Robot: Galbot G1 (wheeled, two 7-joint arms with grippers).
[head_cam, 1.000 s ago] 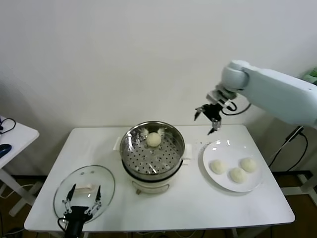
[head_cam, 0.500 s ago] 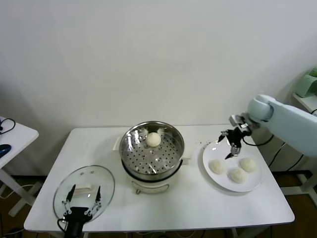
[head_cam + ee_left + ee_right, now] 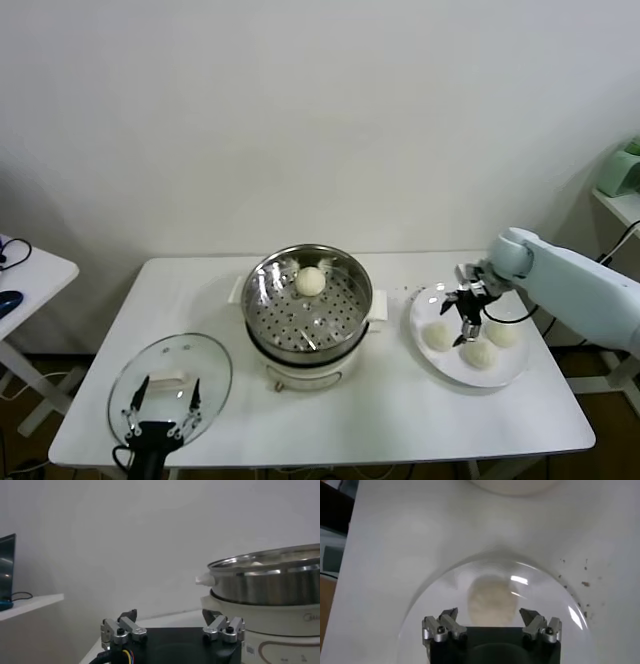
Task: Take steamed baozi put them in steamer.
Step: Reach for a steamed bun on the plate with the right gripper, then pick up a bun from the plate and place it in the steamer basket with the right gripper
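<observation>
The steamer (image 3: pixel 310 300) is a shiny perforated basket on a white cooker base at the table's middle, with one baozi (image 3: pixel 311 281) at its back. Three more baozi (image 3: pixel 438 336) (image 3: pixel 480 353) (image 3: pixel 502 333) lie on a white plate (image 3: pixel 430 362) at the right. My right gripper (image 3: pixel 462 317) is open, low over the plate among these buns. In the right wrist view one baozi (image 3: pixel 491 601) lies just ahead of the open right gripper (image 3: pixel 490 614), not gripped. My left gripper (image 3: pixel 160 402) is open and empty at the front left.
A round glass lid (image 3: pixel 205 365) lies flat at the front left, under my left gripper. The left wrist view shows the steamer's wall (image 3: pixel 270 582) and the cooker base (image 3: pixel 280 630) close by. A second small white table (image 3: pixel 30 270) stands at the far left.
My right arm has swung from above the table's back edge to the right and down, and its gripper now hangs low over the plate. The left arm has not moved.
</observation>
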